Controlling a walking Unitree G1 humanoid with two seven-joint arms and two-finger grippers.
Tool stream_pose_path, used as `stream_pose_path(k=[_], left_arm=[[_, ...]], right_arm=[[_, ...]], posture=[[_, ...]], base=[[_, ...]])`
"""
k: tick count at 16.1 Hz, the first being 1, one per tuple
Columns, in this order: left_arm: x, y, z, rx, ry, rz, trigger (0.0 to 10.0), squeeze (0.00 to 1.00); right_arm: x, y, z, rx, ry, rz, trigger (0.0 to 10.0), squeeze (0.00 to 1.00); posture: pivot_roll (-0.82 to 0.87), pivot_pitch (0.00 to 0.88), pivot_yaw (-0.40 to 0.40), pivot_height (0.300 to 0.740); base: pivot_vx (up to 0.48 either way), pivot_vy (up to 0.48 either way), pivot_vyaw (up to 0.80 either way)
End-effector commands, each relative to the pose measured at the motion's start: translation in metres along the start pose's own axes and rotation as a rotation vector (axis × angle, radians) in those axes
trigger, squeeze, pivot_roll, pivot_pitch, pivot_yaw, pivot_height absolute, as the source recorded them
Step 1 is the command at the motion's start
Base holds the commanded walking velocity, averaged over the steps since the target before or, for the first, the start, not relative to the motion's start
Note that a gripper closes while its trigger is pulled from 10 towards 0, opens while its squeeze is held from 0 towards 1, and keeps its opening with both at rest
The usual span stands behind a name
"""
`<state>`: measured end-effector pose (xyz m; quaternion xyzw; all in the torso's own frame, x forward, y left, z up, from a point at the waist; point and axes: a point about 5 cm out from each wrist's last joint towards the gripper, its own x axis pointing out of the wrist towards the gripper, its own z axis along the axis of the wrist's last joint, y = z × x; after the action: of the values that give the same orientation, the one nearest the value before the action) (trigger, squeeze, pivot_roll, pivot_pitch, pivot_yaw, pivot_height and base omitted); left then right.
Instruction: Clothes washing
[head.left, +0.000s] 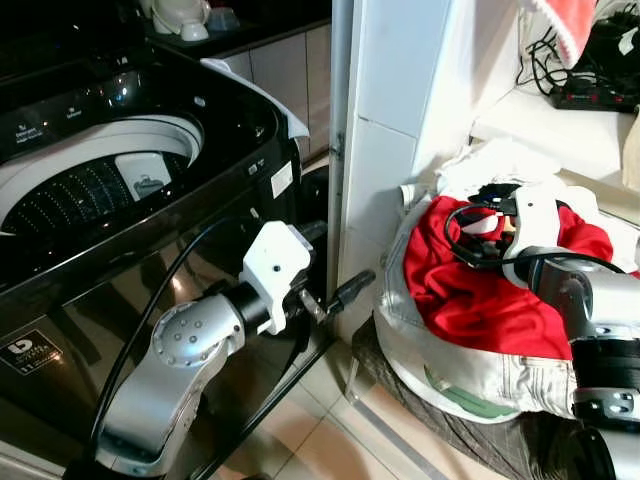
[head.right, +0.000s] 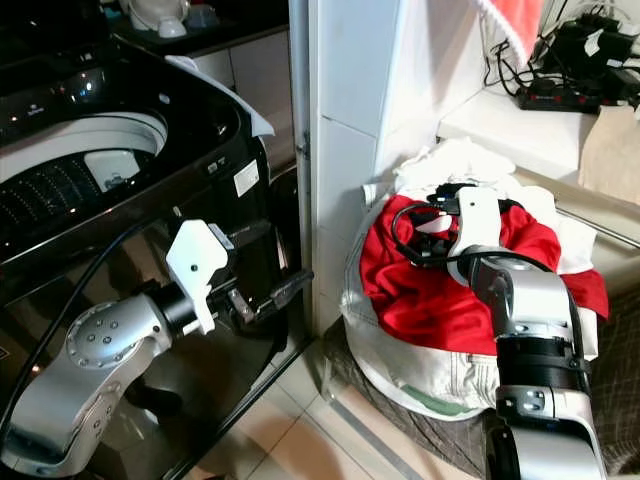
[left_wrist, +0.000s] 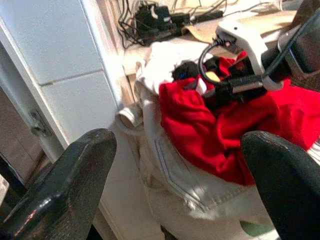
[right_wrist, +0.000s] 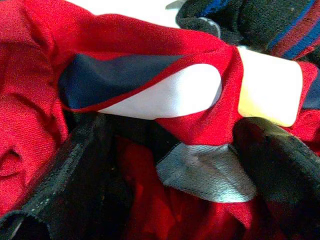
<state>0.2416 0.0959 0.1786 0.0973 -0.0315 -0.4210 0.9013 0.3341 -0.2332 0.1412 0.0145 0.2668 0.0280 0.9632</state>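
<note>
On your left stands the top-loading washing machine (head.left: 130, 170), lid up and drum exposed. Your left tool (head.left: 335, 300) hangs in front of its dark front panel with its fingers spread and nothing between them, aimed toward the laundry heap.

Past the white tiled pillar (head.left: 385, 110) lies that heap: a red garment (head.left: 470, 290) with navy and white panels draped over pale jeans (head.left: 440, 370), with white cloth (head.left: 500, 160) behind.

Your right tool (right_wrist: 165, 145) is pushed down into the red garment, fingers apart with a fold bunched between them but not yet pinched.

Expect the fabric to be soft, light and limp; it will sag and trail, and may drag neighbours along. Take the thick bunched fold near the seam, not a single thin layer.
</note>
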Motion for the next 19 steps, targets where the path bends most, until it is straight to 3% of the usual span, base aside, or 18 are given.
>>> stream_pose_path(k=[1, 5, 6, 7, 10, 19], left_arm=[[-0.003, -0.002, 0.003, 0.000, -0.001, -0.025, 10.0, 0.00], [-0.004, -0.005, 0.003, -0.002, 0.008, -0.050, 10.0, 0.00], [-0.004, -0.006, 0.003, -0.007, 0.007, -0.065, 10.0, 0.00], [-0.005, -0.009, 0.004, -0.016, 0.006, -0.090, 10.0, 0.00], [-0.008, -0.020, 0.005, -0.056, 0.007, -0.191, 10.0, 0.00], [-0.008, -0.021, 0.005, -0.059, 0.008, -0.196, 10.0, 0.00]], right_arm=[[0.003, 0.001, -0.003, -0.015, 0.031, 0.004, 10.0, 0.00], [0.008, -0.003, -0.003, -0.017, 0.015, 0.003, 10.0, 0.00], [0.008, -0.005, -0.005, -0.011, 0.024, 0.000, 4.6, 0.00], [0.009, -0.005, -0.006, -0.006, 0.032, 0.001, 0.0, 0.00], [0.009, -0.007, -0.009, -0.018, 0.053, 0.006, 0.0, 0.00], [0.002, -0.012, -0.003, -0.028, 0.043, 0.012, 0.0, 0.00]], posture=[[-0.03, 0.000, 0.024, 0.740], [-0.03, 0.000, 0.028, 0.740], [-0.03, 0.000, 0.028, 0.740], [-0.03, 0.000, 0.029, 0.740], [-0.03, 0.000, 0.030, 0.740], [-0.04, 0.000, 0.026, 0.740]], base=[[0.000, 0.000, 0.00], [0.000, 0.000, 0.00], [0.000, 0.000, 0.00], [0.000, 0.000, 0.00], [0.000, 0.000, 0.00], [0.000, 0.000, 0.00]])
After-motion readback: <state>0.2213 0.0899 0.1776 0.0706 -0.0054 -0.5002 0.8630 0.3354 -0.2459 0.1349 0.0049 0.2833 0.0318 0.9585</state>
